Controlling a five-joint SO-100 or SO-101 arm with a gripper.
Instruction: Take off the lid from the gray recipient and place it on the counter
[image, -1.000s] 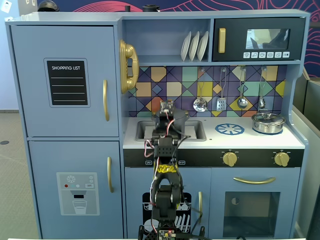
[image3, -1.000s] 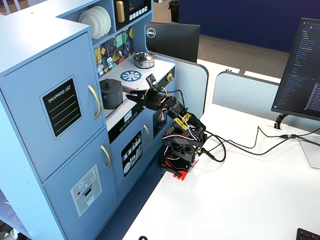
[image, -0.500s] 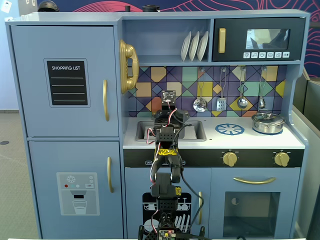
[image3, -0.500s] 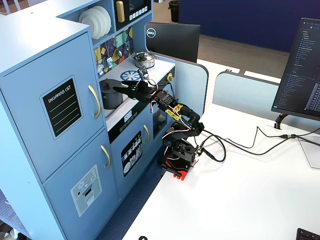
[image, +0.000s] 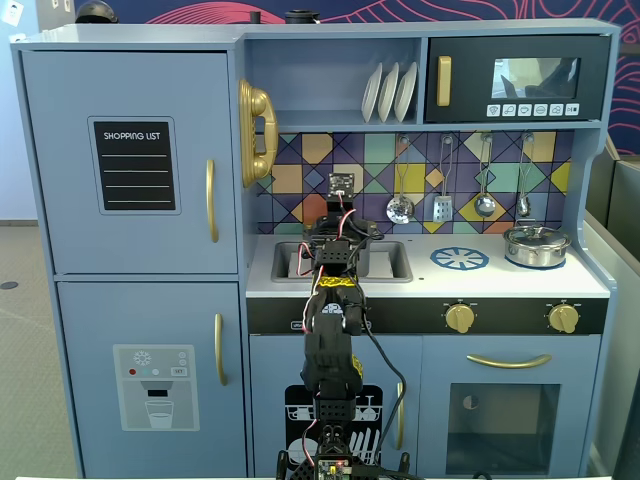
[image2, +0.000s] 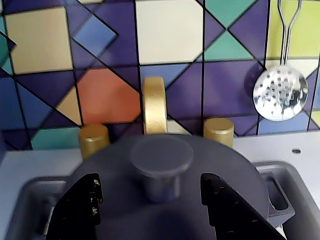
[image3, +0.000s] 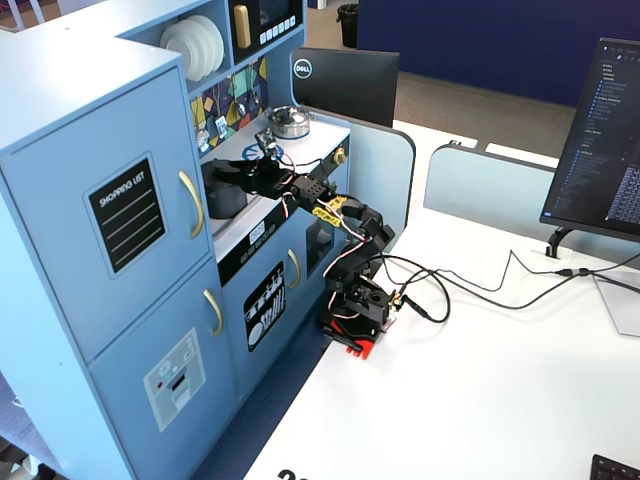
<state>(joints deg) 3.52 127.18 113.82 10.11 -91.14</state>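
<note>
Lid (image2: 165, 200) sits on gray pot (image2: 277, 200) in sink recess. Gripper (image2: 150, 205) spread wide, fingers (image2: 80, 205) at 9 and 3 o'clock of knob (image2: 161, 165), not touching. Steel pot (image: 536, 245) well apart on counter (image: 500, 280).

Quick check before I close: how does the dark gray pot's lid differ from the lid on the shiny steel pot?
The matte dark gray round lid is opaque and dull; the glass-and-steel lid on the small shiny steel pot gleams. The gray lid sits in the sink recess at the counter's left in a fixed view, between the open gripper fingers; the steel one is far right, untouched. Both are round and sit closed on their pots.
</note>
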